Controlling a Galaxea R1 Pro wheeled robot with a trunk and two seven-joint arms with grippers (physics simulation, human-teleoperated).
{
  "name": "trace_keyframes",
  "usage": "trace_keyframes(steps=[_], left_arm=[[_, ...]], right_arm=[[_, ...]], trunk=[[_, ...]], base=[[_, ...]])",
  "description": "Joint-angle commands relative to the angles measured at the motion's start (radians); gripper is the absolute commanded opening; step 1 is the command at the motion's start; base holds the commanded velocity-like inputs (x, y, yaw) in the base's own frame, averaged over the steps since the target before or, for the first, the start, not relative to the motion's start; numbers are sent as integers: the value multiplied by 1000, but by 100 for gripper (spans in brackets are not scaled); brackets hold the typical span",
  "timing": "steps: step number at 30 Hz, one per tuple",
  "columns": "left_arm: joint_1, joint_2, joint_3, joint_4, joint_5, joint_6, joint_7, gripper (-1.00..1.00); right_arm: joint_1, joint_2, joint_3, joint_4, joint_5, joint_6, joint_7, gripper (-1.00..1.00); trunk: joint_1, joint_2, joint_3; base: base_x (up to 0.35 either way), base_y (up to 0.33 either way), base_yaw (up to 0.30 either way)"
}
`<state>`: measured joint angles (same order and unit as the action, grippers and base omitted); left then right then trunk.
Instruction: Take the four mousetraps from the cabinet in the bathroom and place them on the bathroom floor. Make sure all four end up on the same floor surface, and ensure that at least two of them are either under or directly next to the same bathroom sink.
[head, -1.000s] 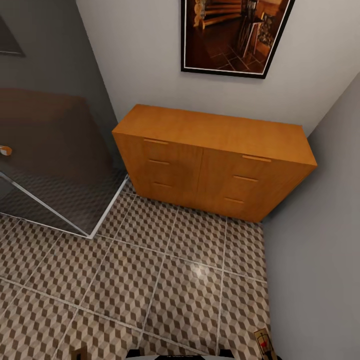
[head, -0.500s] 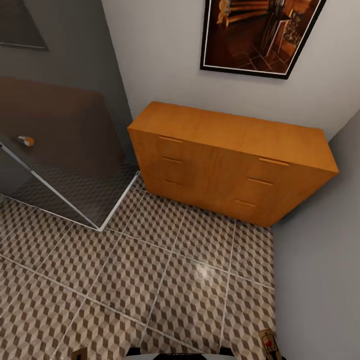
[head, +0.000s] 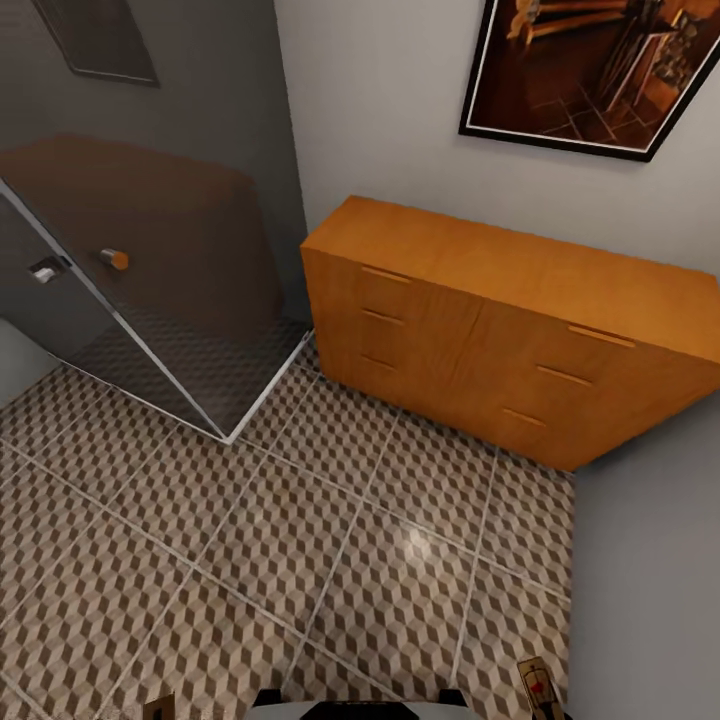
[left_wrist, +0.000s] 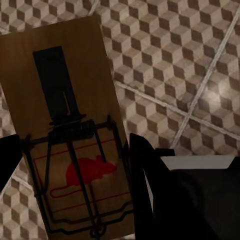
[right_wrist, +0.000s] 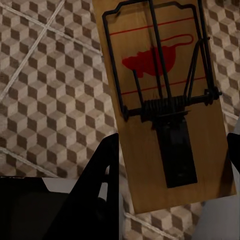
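Left gripper (left_wrist: 75, 150) pinches a flat brown wooden mousetrap (left_wrist: 70, 125); right gripper (right_wrist: 172, 160) pinches another wooden mousetrap (right_wrist: 160, 100); orange-brown wooden cabinet (head: 520, 300) drawers closed

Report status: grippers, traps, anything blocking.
Left gripper shut on a mousetrap. Right gripper shut on a second mousetrap. Both traps over the tiled floor. Cabinet ahead, drawers closed; glass panel at left.
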<state>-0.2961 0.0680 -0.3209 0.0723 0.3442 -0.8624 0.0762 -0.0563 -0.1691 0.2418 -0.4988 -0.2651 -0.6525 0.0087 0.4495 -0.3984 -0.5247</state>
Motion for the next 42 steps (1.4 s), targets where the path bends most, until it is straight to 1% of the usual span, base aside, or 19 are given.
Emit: trace_keyframes(steps=[1,10,28,31,42], left_arm=[[-1,-1,-9,3,-4,-4,8,-100],[-1,-1,-9,4,-4,-4,8,-100],[-1,-1,-8,3,-4,-4,8,-100],[-1,-1,-8,3,-4,-4,8,-100],[-1,-1,-8,3,-4,-4,8,-100]], right_arm=[[0,-1,7,0,-13,-4,4,-100],[0,-1,7,0,-14,-5,4,-100],[0,-1,7,0,-14,-6,2,-100],[0,-1,7,0,-14,-6,2,-100],[0,-1,7,-1,-14,-6,2,-100]], trunk=[[0,-2,-2],[0,-2,-10],[0,-2,-11],[0,-2,-11],[0,-2,-16]], base=[[0,0,238],[0,0,203],[0,8,10],[0,185,66],[0,249,190]])
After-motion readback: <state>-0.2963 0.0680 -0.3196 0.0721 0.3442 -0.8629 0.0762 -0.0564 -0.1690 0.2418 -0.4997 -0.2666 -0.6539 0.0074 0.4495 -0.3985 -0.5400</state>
